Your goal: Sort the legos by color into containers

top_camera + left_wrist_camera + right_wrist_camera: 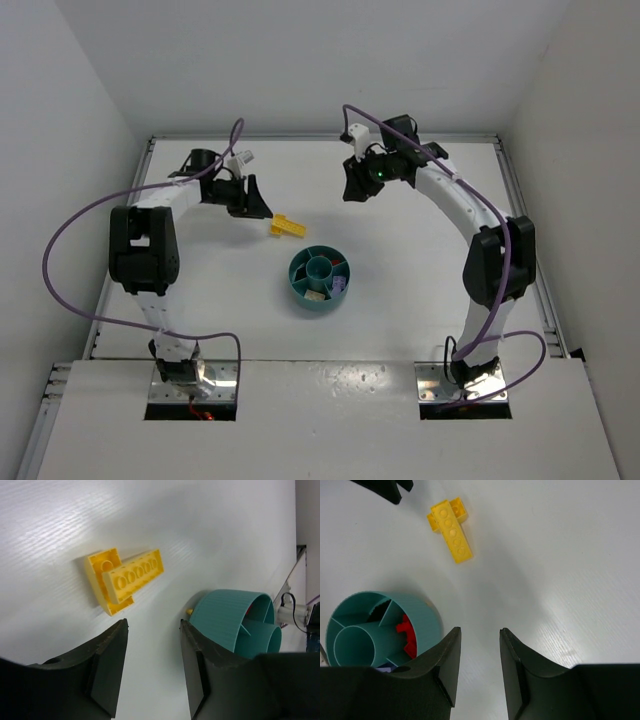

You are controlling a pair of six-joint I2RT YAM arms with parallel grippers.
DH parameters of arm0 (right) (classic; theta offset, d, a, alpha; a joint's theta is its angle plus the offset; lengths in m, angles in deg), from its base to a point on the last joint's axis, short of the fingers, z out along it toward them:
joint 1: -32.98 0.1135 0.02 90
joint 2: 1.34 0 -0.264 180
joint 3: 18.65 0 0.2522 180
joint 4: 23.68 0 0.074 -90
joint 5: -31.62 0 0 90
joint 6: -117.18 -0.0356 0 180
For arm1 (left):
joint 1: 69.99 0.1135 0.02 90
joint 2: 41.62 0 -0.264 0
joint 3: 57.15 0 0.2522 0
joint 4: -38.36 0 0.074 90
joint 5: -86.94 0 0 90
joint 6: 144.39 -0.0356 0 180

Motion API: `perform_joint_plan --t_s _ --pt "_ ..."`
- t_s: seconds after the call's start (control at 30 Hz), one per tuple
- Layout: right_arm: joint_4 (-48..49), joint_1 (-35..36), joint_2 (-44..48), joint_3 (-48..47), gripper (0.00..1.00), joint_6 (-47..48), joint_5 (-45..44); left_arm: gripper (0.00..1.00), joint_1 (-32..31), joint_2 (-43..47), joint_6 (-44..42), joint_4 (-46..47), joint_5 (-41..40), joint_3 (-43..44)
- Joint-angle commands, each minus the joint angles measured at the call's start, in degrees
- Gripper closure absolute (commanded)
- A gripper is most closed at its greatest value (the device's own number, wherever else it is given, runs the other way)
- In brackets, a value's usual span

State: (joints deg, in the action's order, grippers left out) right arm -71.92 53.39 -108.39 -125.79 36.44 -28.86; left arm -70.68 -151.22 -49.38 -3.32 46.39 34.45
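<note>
Yellow legos (122, 577) lie loose near dish (320, 279) — both grippers spread, seemingly empty.

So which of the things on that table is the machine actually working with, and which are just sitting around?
Part of the job:
- yellow lego bricks, loose on the table
- teal divided dish, with red legos in one section
- left gripper and right gripper, both open

Just there:
- purple cables
- white table

Top view looks down from above and behind my bases, whole bench (400, 230) in frame. Left wrist view sits low and close, looking past my jaws. Right wrist view looks down from higher. All three share the yellow lego (286, 226) (122, 577) (450, 528) and teal dish (300, 285) (227, 620) (432, 617).
</note>
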Motion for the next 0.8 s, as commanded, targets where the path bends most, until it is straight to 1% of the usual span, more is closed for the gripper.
perform_joint_plan --t_s 0.0,0.17,0.27,0.4,0.6,0.77 --pt "1.61 0.34 3.07 0.13 0.63 0.76 -1.13 0.48 1.92 -1.14 2.8 5.15 0.47 1.17" --pt "1.61 0.34 3.07 0.66 0.63 0.76 -1.13 0.47 1.92 -4.3 3.42 6.3 0.47 2.4" --pt "1.61 0.34 2.55 0.13 0.63 0.76 -1.13 0.47 1.92 -5.88 4.04 8.66 1.61 2.4" --pt "1.61 0.34 2.54 0.13 0.63 0.76 -1.13 0.5 1.92 -7.38 4.74 9.47 1.61 3.02" --pt "1.61 0.34 2.54 0.13 0.63 1.81 -1.66 0.5 1.92 -10.45 5.79 10.08 2.75 5.65" --pt "1.61 0.34 3.68 0.66 0.63 2.34 -2.18 0.5 0.08 -11.6 5.79 10.61 3.28 6.18"
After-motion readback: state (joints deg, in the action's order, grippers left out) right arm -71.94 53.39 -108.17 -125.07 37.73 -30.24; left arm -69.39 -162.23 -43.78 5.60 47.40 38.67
